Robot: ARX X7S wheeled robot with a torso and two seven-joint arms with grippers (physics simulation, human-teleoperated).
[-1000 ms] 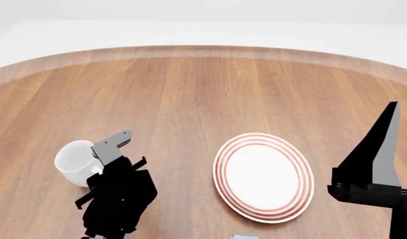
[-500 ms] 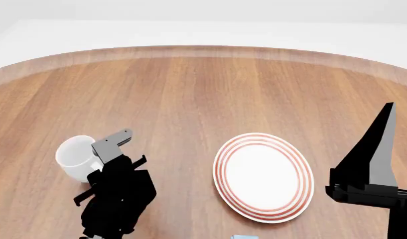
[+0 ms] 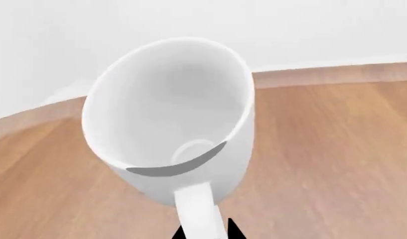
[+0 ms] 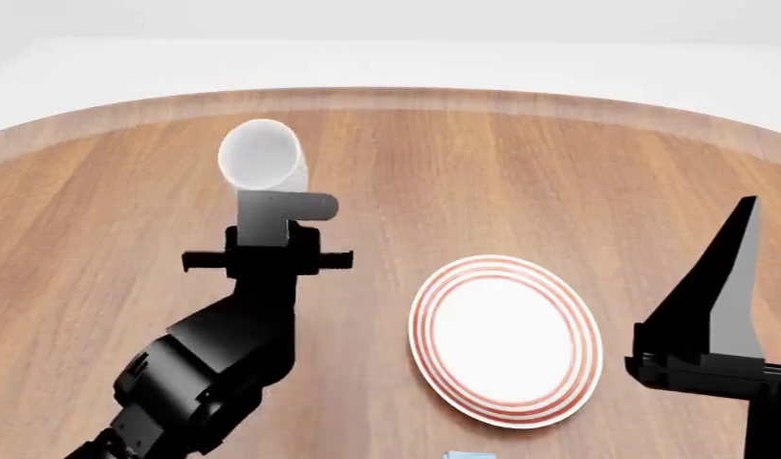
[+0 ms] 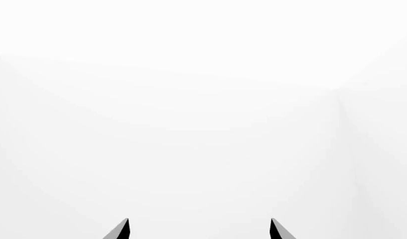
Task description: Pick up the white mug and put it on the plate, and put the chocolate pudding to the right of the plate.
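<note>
Two arms show over the round wooden table (image 4: 492,163). The left gripper (image 4: 286,212) has its jaws closed on the handle of the white mug (image 4: 260,158), holding it clear of the tabletop. The mug is tipped on its side, with its open mouth turned toward the head camera. In the left wrist view the mug (image 3: 170,119) fills most of the picture, its handle running down between the dark fingertips at the picture's edge, and the inside looks empty.

Down and to the right of that gripper lies the plate (image 4: 505,339), flat on the wood and bare, well apart from the mug. Open wood lies all around the held mug, out to the table's curved far rim and to the left edge, with a clear stretch between gripper and plate.

At the right edge of the head view the right gripper (image 4: 728,287) stands upright, near the plate's right side and not touching it. In the right wrist view its fingertips (image 5: 122,230) stand apart with only blank white beyond them, holding nothing.

A small light blue sliver (image 4: 468,455), cut off by the lower edge just below the plate, may be the chocolate pudding box; too little of it shows to be sure.
</note>
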